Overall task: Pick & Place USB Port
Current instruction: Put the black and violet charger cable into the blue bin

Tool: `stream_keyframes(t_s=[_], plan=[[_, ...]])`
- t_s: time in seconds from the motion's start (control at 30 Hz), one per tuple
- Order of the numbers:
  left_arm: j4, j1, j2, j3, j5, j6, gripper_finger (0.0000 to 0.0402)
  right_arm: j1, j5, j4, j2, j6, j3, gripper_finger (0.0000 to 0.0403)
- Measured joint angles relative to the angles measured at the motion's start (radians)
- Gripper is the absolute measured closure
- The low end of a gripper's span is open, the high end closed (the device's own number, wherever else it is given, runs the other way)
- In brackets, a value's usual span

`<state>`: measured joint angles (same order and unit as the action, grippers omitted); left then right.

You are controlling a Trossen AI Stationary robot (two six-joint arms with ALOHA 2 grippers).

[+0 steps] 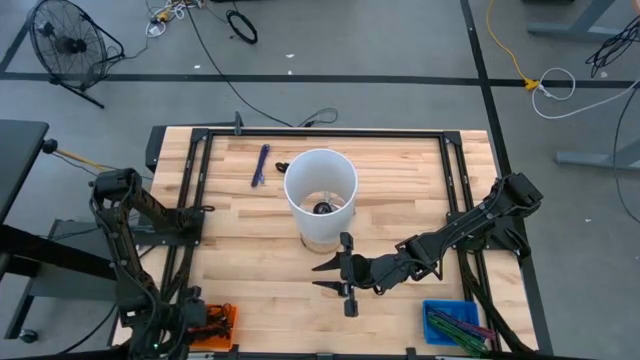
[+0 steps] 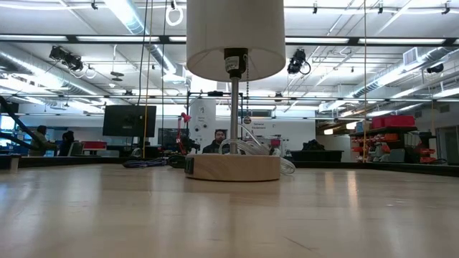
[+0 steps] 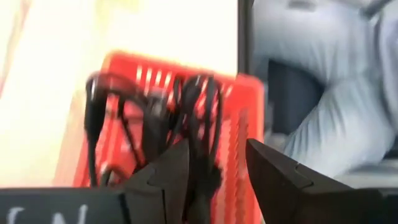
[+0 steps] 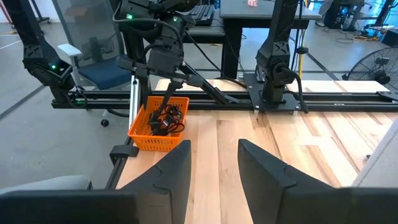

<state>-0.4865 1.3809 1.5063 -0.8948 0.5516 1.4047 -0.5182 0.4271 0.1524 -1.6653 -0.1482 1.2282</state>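
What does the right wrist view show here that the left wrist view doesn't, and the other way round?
Only the right wrist view shows much of the left arm, its left gripper reaching down into the orange basket at the table corner, with the right gripper open and empty over bare wood. Only the left wrist view shows the tangled black cables close up, between the left gripper's parted fingers. Both show the basket and its cables.

A pale striped wooden table (image 1: pixel 400 190) holds a white lamp shade (image 1: pixel 320 180), a bundled blue cable (image 1: pixel 261 164), an orange basket (image 4: pixel 158 124) of black cables (image 4: pixel 166 118), and a blue bin (image 1: pixel 452 322) of green pieces.
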Motion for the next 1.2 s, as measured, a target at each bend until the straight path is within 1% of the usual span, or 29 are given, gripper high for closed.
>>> stream_keyframes(t_s=[0.1, 0.2, 0.27, 0.37, 0.47, 0.53, 0.6, 0.7, 0.77, 0.83, 0.93, 1.07, 1.13, 1.2], plan=[[0.054, -0.011, -0.006, 0.000, 0.086, -0.015, 0.0235, 0.000, 0.000, 0.000, 0.000, 0.000, 0.000, 0.0271], [0.072, -0.033, -0.033, -0.008, 0.195, -0.078, 0.0241, 0.000, 0.000, 0.000, 0.000, 0.000, 0.000, 0.0271], [0.070, -0.052, -0.052, -0.016, 0.296, -0.161, 0.0248, 0.000, 0.000, 0.000, 0.000, 0.000, 0.000, 0.0271], [0.058, -0.098, -0.090, -0.018, 0.451, -0.347, 0.0260, 0.000, 0.000, 0.000, 0.000, 0.000, 0.000, 0.0271], [-0.046, -0.166, -0.126, -0.019, 0.541, -0.472, 0.0273, -0.001, 0.000, 0.000, 0.000, 0.000, 0.000, 0.0271], [-0.162, -0.231, -0.150, -0.018, 0.596, -0.488, 0.0279, -0.001, -0.002, -0.001, 0.000, -0.010, 0.000, 0.0271], [-0.291, -0.311, -0.169, -0.018, 0.638, -0.448, 0.0283, -0.001, -0.002, -0.006, 0.000, -0.022, 0.000, 0.0271], [-0.484, -0.453, -0.190, -0.006, 0.636, -0.359, 0.0284, -0.001, -0.002, -0.006, 0.000, -0.027, 0.000, 0.0271], [-0.563, -0.553, -0.200, 0.016, 0.619, -0.328, 0.0284, -0.001, -0.002, -0.013, 0.000, -0.027, 0.000, 0.0271], [-0.587, -0.655, -0.213, 0.046, 0.611, -0.319, 0.0285, -0.001, -0.002, -0.014, 0.000, -0.027, 0.000, 0.0271], [-0.584, -0.808, -0.244, 0.100, 0.610, -0.331, 0.0285, -0.001, -0.002, -0.014, 0.000, -0.027, 0.000, 0.0271], [-0.532, -1.018, -0.276, 0.176, 0.592, -0.408, 0.0285, -0.001, -0.001, -0.013, 0.000, -0.027, 0.000, 0.0271], [-0.443, -1.126, -0.291, 0.207, 0.538, -0.516, 0.0285, -0.001, -0.001, -0.013, 0.000, -0.029, 0.000, 0.0271], [-0.296, -1.233, -0.307, 0.241, 0.449, -0.684, 0.0285, -0.001, -0.001, -0.013, 0.000, -0.036, 0.000, 0.0271]])
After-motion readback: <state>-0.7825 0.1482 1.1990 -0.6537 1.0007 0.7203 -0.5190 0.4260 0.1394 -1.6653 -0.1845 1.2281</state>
